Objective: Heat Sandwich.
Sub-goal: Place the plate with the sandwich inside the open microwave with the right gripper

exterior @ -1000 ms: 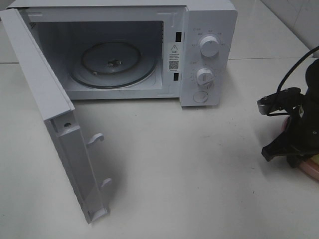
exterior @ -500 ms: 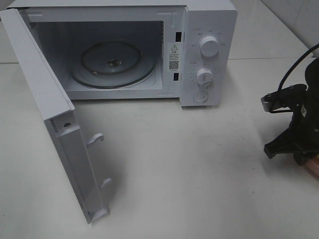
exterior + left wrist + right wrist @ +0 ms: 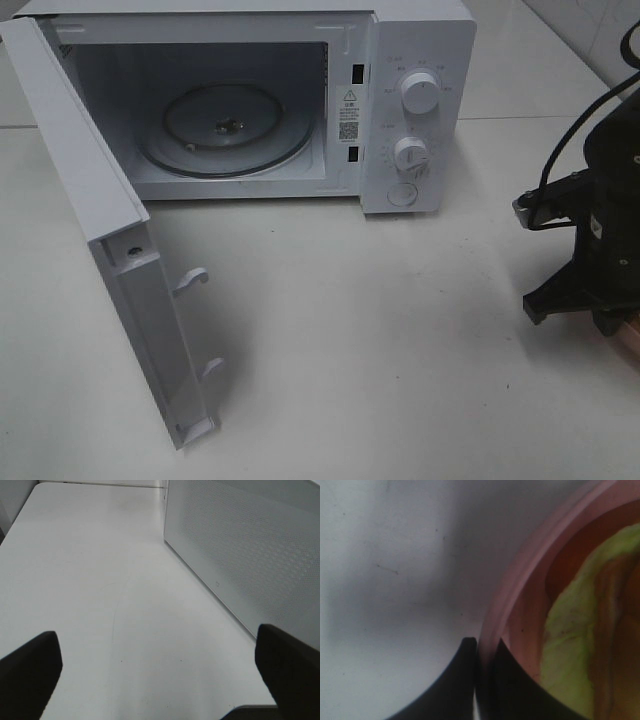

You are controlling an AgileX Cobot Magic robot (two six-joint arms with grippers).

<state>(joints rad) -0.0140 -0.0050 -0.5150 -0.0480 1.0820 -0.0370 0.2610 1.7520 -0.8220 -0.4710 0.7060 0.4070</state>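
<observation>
White table (image 3: 380, 330) with the microwave (image 3: 415, 110) at its far side, door (image 3: 110, 250) swung wide, glass turntable (image 3: 228, 125) inside. My left gripper (image 3: 159, 667) hangs beside the microwave's wall, jaws spread wide, holding nothing. My right gripper (image 3: 479, 647), at the table's right, is pinched tight on the pink plate (image 3: 530, 565) rim; the sandwich (image 3: 575, 630) lies on that plate.

From above, my right arm (image 3: 605, 230) hides almost the whole pink plate (image 3: 520, 585); up close the sandwich (image 3: 575, 645) is blurred and cut off at the edge. The microwave label (image 3: 348, 115) is unreadably small.
</observation>
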